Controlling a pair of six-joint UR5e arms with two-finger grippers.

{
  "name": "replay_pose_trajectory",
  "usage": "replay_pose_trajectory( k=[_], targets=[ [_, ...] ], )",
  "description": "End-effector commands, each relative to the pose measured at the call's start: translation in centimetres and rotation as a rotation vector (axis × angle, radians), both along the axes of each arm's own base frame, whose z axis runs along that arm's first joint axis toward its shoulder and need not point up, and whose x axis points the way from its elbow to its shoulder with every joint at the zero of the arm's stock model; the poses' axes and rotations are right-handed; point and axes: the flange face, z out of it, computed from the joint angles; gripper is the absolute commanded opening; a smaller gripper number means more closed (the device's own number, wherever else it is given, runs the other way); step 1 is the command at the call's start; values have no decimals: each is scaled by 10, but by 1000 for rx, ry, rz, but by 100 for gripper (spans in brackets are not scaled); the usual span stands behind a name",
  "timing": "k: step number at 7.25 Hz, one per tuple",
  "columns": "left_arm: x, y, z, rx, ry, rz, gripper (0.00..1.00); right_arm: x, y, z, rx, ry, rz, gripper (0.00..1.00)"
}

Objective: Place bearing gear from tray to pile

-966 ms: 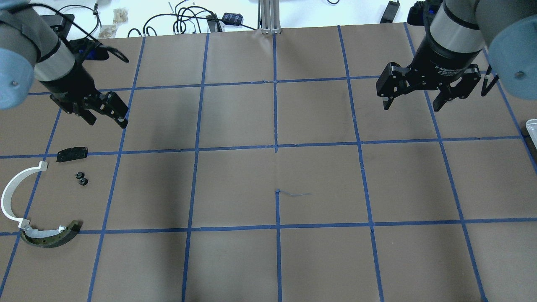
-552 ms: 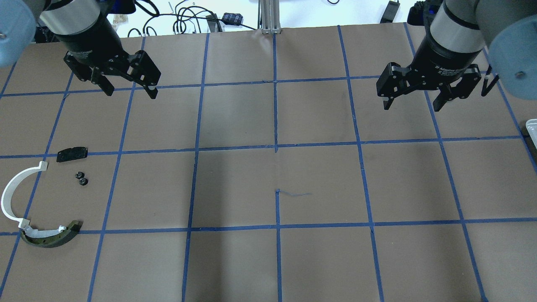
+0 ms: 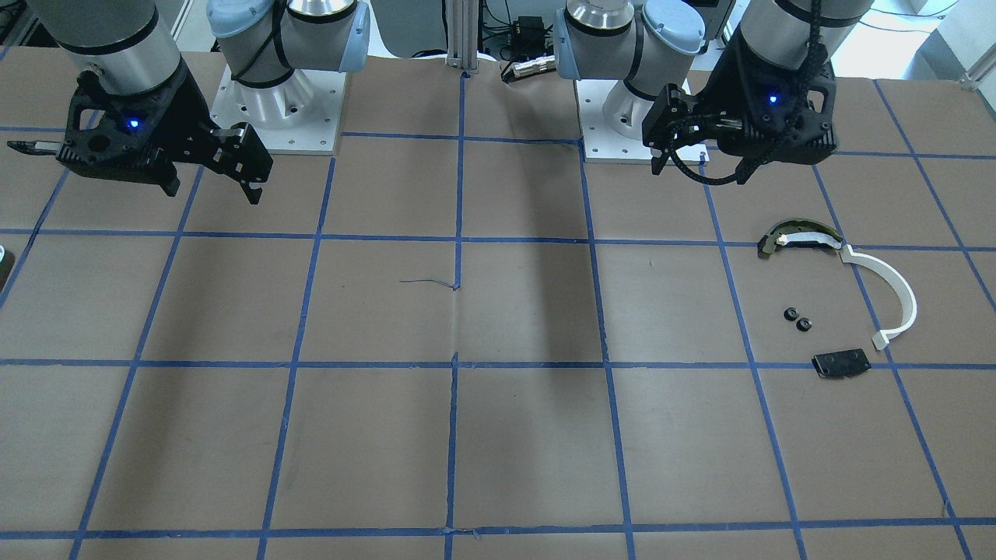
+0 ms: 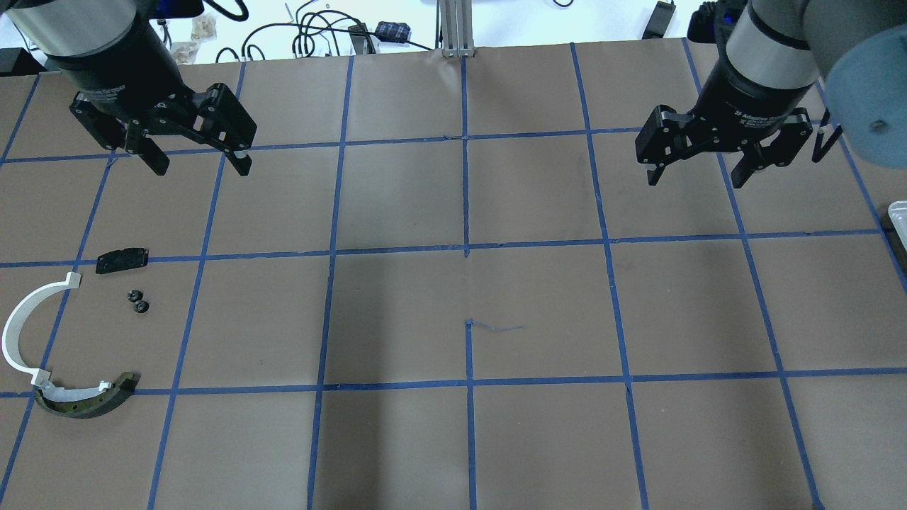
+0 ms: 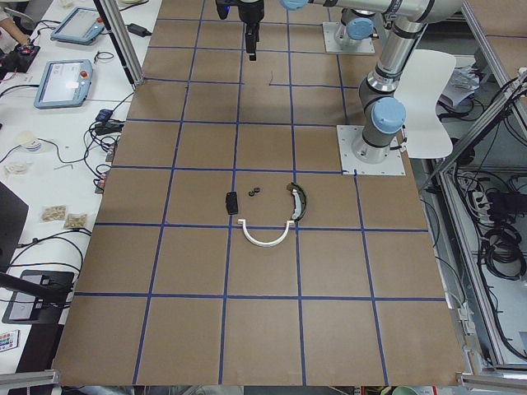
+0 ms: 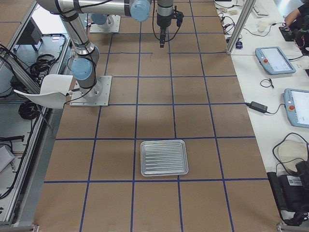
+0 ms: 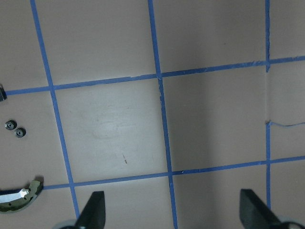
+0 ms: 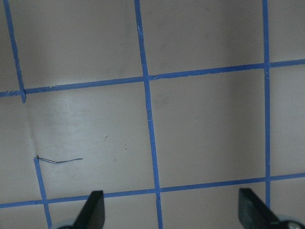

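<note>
Seen from overhead, at 10 o'clock over the brown paper-covered table [image 4: 538,304] with its blue tape grid: the black two-finger left gripper [image 4: 202,168], pointing down, fingers spread wide, gripping nothing. In its own wrist view, only bare paper and tape between the two dark fingertips [image 7: 95,212]. At 2 o'clock over the same table: the black two-finger right gripper [image 4: 696,180], likewise pointing down and spread wide, holding nothing, with plain gridded paper between the tips in its wrist view.

At 8 o'clock on the table, flat on the paper: the pile [image 3: 840,363] of loose parts. Near its middle, two small black round bearing gears [image 4: 141,306], side by side, too small to tell whether touching. At 11 to 12 o'clock of them, a little apart, a flat black rectangular plate [image 4: 122,259] lying on a tape line. At 9 o'clock of the gears, a thin white curved plastic arc [image 4: 7,334], open toward the gears, its lower end touching one end of a dark olive-edged curved piece [image 4: 85,405]. That olive piece at 7 o'clock of the gears, lying across a tape line.

Left gripper at about 1 o'clock of the black plate, apart from every part of the pile.

At the 3 o'clock edge of the overhead view, just a pale corner of the ribbed silver metal tray [image 6: 164,141]. Whole in the view from the table's right end, flat on the table, well apart from both grippers and at the opposite end from the pile.
</note>
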Motion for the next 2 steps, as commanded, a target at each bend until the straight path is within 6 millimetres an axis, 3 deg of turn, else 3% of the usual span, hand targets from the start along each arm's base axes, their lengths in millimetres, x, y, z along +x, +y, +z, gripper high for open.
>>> replay_pose_trajectory(
  k=[1, 2],
  targets=[
    [-1, 1, 1, -8, -7, 29, 100, -2, 0, 0, 0, -1, -4, 100],
    [-1, -1, -2, -10, -6, 28, 100, -2, -1, 0, 0, -1, -4, 100]
  ],
)
